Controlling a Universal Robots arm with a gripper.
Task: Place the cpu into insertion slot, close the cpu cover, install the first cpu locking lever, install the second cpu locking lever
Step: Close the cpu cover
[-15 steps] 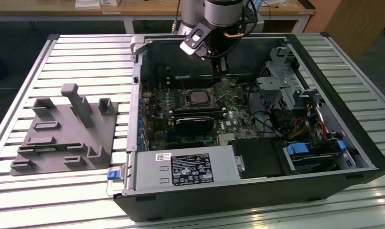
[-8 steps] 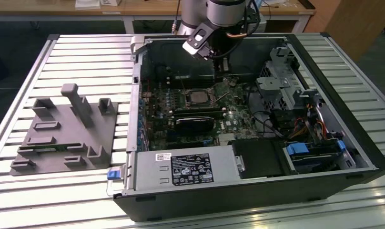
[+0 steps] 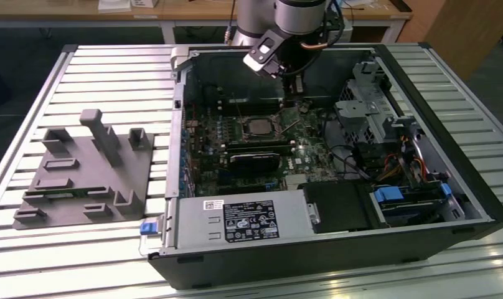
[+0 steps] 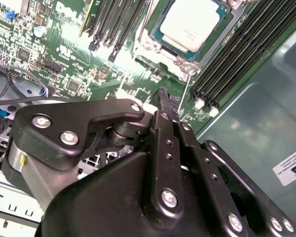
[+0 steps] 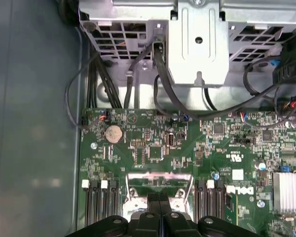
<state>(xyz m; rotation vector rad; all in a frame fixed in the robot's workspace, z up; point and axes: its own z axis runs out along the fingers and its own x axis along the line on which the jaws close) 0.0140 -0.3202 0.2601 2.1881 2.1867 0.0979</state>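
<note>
Arm: it reaches down from the far side of the exterior view into the open computer case (image 3: 475, 187), which lies on its side on the slatted metal worktop (image 3: 110, 68).
Hand: the hand (image 3: 296, 86) hangs over the green motherboard (image 5: 212, 148), just beyond the socket area; its two black fingers (image 4: 163, 113) are pressed together, with only a thin seam between them in both wrist views.
Cpu: the cpu (image 4: 192, 22) sits flat in the insertion slot (image 3: 243, 127), silver-grey top facing up, near the middle of the board.
Cpu cover: a silvery frame, the cpu cover (image 4: 167, 52), runs round the chip's edges; I cannot tell whether it is latched down.
Wire lever: a thin wire lever (image 4: 184, 94) stands just beside the fingertips, between them and the long black memory slots (image 4: 232, 54); I cannot tell whether they touch.
Board details: a round coin cell (image 5: 112, 132) and a finned heat sink (image 5: 288, 190) sit on the board, below a metal drive cage (image 5: 197, 44) with black cables.
Worktop extras: a grey moulded fixture block (image 3: 85, 168) lies at the exterior view's left, well apart from the case.
</note>
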